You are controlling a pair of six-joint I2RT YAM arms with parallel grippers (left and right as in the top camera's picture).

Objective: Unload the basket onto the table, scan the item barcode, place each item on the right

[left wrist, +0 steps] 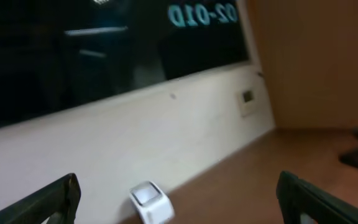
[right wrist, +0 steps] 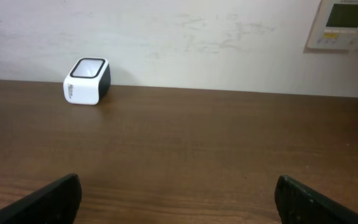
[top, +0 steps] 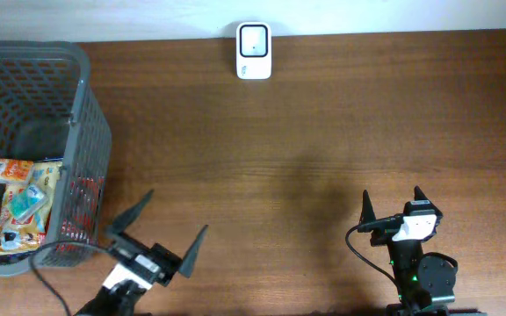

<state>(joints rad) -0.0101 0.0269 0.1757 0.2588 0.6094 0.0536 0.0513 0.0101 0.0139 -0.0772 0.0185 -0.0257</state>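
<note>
A white barcode scanner (top: 254, 51) stands at the far edge of the wooden table, also seen in the left wrist view (left wrist: 150, 202) and the right wrist view (right wrist: 87, 81). Several colourful packaged items (top: 26, 204) lie inside the grey basket (top: 90, 132) at the left. My left gripper (top: 156, 226) is open near the front edge, just right of the basket, holding nothing. Open as well, my right gripper (top: 391, 204) sits at the front right with nothing between its fingers. In both wrist views only the fingertips (right wrist: 55, 199) show, wide apart.
The basket's mesh wall stands close to the left gripper's left finger (top: 130, 215). A wall runs behind the table, with a thermostat panel (right wrist: 344, 23) on it. Bare wood table (top: 306, 140) lies between the grippers and the scanner.
</note>
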